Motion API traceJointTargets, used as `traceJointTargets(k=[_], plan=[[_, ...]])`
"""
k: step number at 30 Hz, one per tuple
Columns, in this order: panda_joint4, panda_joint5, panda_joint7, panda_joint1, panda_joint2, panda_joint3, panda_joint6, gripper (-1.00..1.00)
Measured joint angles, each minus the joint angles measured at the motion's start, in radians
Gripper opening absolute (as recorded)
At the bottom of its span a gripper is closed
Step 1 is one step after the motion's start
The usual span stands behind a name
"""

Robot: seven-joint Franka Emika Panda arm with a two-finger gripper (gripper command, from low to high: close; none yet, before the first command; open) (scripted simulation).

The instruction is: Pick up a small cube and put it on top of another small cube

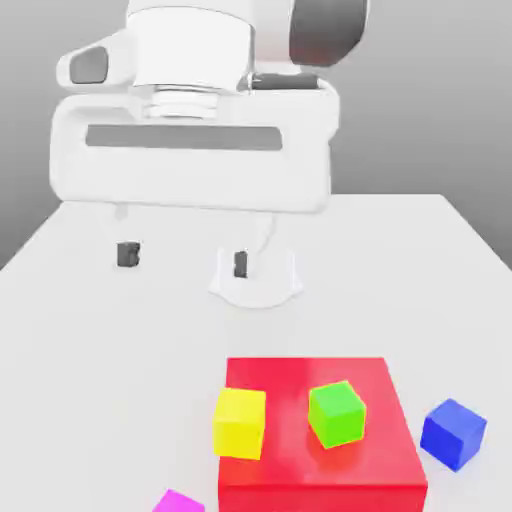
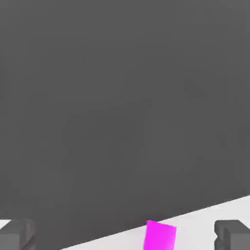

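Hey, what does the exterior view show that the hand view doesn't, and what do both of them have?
The exterior view alone has the red block carrying the yellow cube and the green cube, plus the blue cube on the table at its right. Both share the grey backdrop, the magenta cube and the open gripper, holding nothing.
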Motion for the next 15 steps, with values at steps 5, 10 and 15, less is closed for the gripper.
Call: traceJointTargets(k=[5,10,15], plan=[[0.003,0.009,0.040,-0.016,0.181,-0.008,0.054,0.00],[0.007,0.032,0.070,-0.029,0.362,-0.017,0.108,0.00],[0.035,0.046,0.075,-0.037,0.543,-0.015,0.222,0.00]])
